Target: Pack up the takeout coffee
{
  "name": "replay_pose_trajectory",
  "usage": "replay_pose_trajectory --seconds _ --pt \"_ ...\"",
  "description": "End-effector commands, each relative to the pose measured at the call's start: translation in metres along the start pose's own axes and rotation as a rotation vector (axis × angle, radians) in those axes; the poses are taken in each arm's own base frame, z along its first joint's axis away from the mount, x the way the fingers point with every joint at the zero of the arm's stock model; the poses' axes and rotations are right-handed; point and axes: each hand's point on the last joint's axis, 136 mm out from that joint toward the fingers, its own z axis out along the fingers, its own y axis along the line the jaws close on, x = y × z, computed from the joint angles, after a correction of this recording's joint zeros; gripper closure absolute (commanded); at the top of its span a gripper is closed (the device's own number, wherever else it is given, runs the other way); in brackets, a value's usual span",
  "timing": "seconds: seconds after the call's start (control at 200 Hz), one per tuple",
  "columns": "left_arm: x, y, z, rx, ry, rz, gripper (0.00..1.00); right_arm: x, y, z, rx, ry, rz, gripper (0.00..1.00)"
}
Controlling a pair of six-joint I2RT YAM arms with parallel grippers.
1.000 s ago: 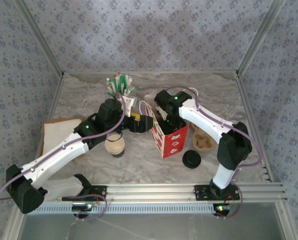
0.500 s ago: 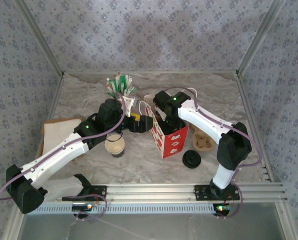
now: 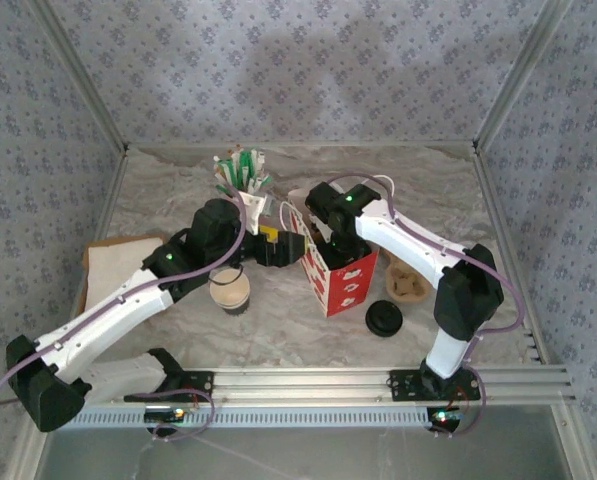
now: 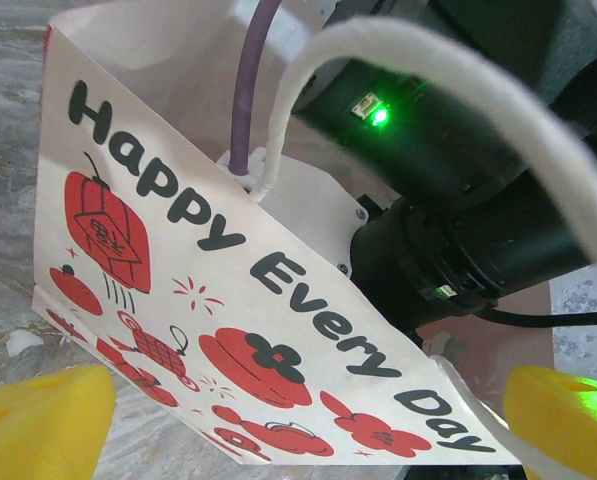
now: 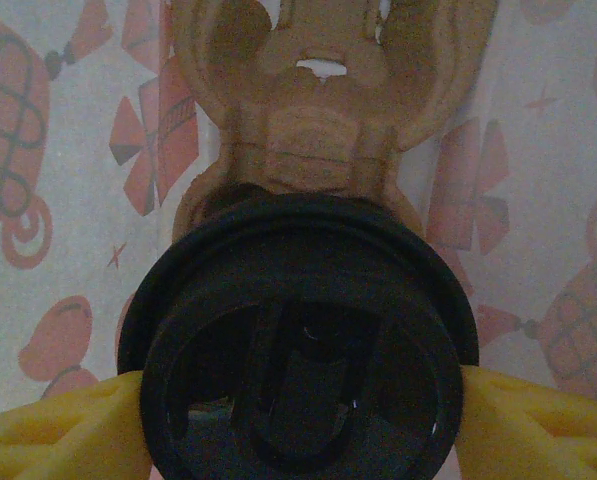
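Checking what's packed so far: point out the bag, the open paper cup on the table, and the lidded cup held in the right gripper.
Bag (image 3: 346, 283): top view, red printed front face.
Open paper cup (image 3: 229, 287): top view, cream inside.
Lidded cup (image 5: 298, 340): right wrist view, black lid top.

Legible txt: "Happy Every Day" in bold black letters, running diagonally across the white side of the paper bag (image 4: 228, 330) in the left wrist view, w/ red lantern & flower prints around it. In the top view the same bag (image 3: 344, 282) shows red-and-white print, too small to read any words. In the right wrist view, the dark round disc (image 5: 298, 340) has raised shapes on its face that can't be read as letters or nos.
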Motion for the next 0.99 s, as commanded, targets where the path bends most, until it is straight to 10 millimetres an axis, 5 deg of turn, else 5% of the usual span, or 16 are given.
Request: replay_pose_trajectory --seconds 0.0,0.989 --pt "-0.004 -0.005 -0.008 0.006 -0.026 0.008 0.0 0.014 0.001 0.014 0.023 0.082 -0.006 0.24" --pt "-0.007 -0.006 0.002 0.012 -0.017 0.006 0.01 0.015 0.001 -0.004 0.017 0.051 0.007 0.15"
